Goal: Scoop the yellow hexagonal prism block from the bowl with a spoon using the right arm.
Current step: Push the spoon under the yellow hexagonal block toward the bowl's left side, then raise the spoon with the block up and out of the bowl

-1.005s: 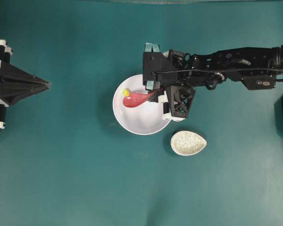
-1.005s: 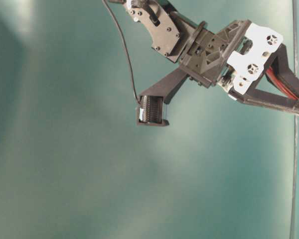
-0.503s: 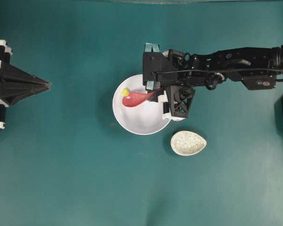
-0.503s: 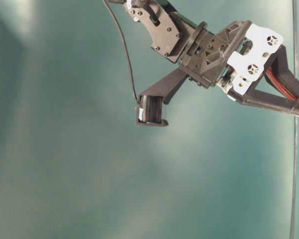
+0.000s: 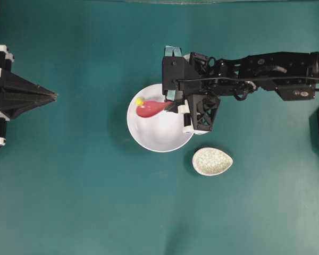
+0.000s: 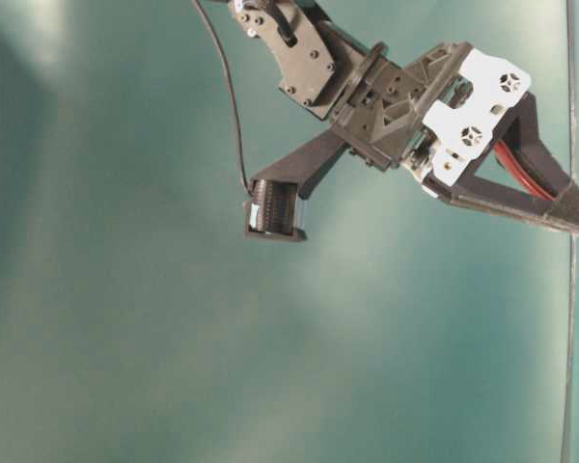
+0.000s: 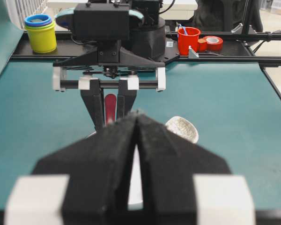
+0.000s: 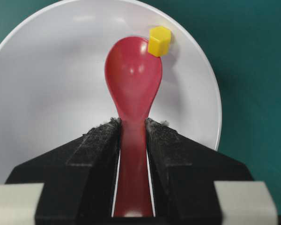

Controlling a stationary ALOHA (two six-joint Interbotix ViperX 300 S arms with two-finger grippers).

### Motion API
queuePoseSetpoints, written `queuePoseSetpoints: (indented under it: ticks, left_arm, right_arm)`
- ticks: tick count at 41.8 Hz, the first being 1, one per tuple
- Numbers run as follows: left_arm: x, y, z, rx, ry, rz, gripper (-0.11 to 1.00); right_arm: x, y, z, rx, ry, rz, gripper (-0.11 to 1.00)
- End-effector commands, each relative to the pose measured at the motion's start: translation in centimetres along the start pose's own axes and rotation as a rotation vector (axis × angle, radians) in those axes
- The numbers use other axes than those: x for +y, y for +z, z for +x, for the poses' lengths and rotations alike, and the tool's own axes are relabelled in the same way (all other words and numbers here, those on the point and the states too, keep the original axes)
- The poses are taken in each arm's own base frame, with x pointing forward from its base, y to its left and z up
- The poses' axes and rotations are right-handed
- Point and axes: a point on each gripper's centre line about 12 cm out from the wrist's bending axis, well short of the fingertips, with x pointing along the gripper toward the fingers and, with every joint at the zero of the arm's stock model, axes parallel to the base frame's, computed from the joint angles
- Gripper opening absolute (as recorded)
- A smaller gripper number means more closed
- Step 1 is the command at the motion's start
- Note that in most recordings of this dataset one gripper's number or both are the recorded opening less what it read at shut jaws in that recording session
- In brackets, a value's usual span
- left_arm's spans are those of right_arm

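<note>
The white bowl [image 5: 149, 141] sits mid-table. My right gripper [image 5: 173, 103] is shut on the handle of the pink-red spoon [image 5: 150, 108], whose scoop lies inside the bowl. The tiny yellow block [image 5: 140, 101] touches the scoop's tip by the bowl's wall. In the right wrist view the block [image 8: 159, 41] overlaps the far right edge of the scoop [image 8: 133, 84], with the bowl [image 8: 51, 84] behind and the gripper [image 8: 132, 125] clamped on the handle. My left gripper [image 5: 54, 96] is shut and empty at the table's left edge, far from the bowl.
A small speckled spoon rest [image 5: 212, 161] lies just right of and below the bowl. In the left wrist view a yellow cup stack [image 7: 40, 33] and a red cup [image 7: 189, 39] stand on the rail behind the right arm.
My right gripper has shifted a little and tilted, carrying the spoon's tip and the yellow block slightly toward the bowl's upper-left rim. The left arm has not moved.
</note>
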Motion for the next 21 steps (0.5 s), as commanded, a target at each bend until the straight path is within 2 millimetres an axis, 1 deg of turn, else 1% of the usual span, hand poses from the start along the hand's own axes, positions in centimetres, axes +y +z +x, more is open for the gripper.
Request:
queuePoseSetpoints:
  ticks: [1,21]
  left_arm:
    - [0.01,0.95,0.23,-0.023,0.0,0.002,-0.01]
    - [0.01,0.89,0.23,-0.018,0.0,0.003,-0.01]
  right_arm:
    - [-0.14,1.35,-1.3,-0.054,-0.011,-0.006,0.25]
    - [-0.46,1.5,-1.32,-0.067,-0.026,-0.02,0.25]
